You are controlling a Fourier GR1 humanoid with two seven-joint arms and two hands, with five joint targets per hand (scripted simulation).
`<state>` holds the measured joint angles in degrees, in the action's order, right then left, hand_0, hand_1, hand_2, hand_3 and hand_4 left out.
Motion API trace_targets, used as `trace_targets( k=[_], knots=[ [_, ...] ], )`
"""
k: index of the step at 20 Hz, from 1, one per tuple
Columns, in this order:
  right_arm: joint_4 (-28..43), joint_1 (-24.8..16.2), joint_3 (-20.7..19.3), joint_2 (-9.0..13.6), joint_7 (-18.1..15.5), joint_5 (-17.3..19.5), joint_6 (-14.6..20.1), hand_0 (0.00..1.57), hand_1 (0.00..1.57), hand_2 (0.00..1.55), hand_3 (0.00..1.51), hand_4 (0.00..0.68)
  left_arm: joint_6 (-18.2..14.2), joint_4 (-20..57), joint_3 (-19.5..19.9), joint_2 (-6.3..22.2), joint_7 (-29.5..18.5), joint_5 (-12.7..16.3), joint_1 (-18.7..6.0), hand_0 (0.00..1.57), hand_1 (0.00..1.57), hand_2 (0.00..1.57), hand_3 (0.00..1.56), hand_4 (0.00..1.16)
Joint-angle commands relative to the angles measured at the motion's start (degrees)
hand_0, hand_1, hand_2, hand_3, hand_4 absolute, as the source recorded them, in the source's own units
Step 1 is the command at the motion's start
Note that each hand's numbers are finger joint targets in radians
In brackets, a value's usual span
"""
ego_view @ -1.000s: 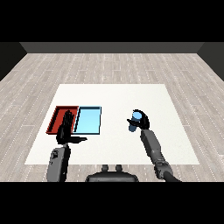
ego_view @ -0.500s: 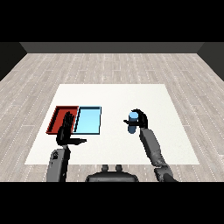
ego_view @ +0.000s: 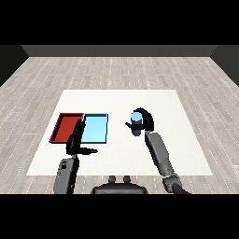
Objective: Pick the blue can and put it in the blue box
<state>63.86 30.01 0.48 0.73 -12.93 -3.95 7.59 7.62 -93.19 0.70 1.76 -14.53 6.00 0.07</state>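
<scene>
Half the job looks done, by our reckoning: the blue can (ego_view: 136,123) is already in our right hand (ego_view: 145,121), fingers curled round it, and it seems to hang above the table rather than stand on it, though we cannot be sure of the gap. What is left is the carry across to the blue tray (ego_view: 95,129) and the release; the can is well to the right of that tray, which holds nothing that we can see.

Largest first: the room has a grey plank floor (ego_view: 116,70) running back to a dark wall. On it stands the white table (ego_view: 177,112). The red tray (ego_view: 68,127) lies touching the blue one on its left. Our left hand (ego_view: 76,142) is raised near the trays' front edge, fingers straight, thumb out, carrying nothing.
</scene>
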Motion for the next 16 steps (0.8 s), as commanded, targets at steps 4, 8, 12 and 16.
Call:
trace_targets(
  k=[4, 8, 12, 16],
  knots=[
    [4.2, -0.1, 3.5, -0.7, 0.5, -0.4, 1.1, 1.50, 1.50, 1.47, 1.44, 0.636, 0.3, 1.6, -1.6, -1.4, 3.6, 1.2, -2.1, 0.00, 0.00, 0.00, 0.00, 0.00],
    [10.1, -4.6, 6.0, -0.7, 2.3, -0.1, 1.9, 1.50, 1.50, 1.47, 1.44, 0.636, -1.8, 6.1, -6.2, -1.7, 0.5, 3.1, -2.2, 0.00, 0.00, 0.00, 0.00, 0.00],
    [12.1, -5.2, 6.1, 0.9, 4.1, -1.4, 1.9, 1.49, 1.49, 1.47, 1.44, 0.631, -2.3, 8.5, -5.1, -1.7, 7.4, 7.0, -11.3, 0.00, 0.00, 0.00, 0.00, 0.00],
    [12.1, -5.2, 8.2, -0.7, 3.8, 0.0, 3.4, 1.46, 1.46, 1.47, 1.44, 0.626, -7.2, 4.2, -11.2, -1.7, 11.1, 5.7, -8.6, 0.00, 0.00, 0.00, 0.00, 0.00]
  ],
)
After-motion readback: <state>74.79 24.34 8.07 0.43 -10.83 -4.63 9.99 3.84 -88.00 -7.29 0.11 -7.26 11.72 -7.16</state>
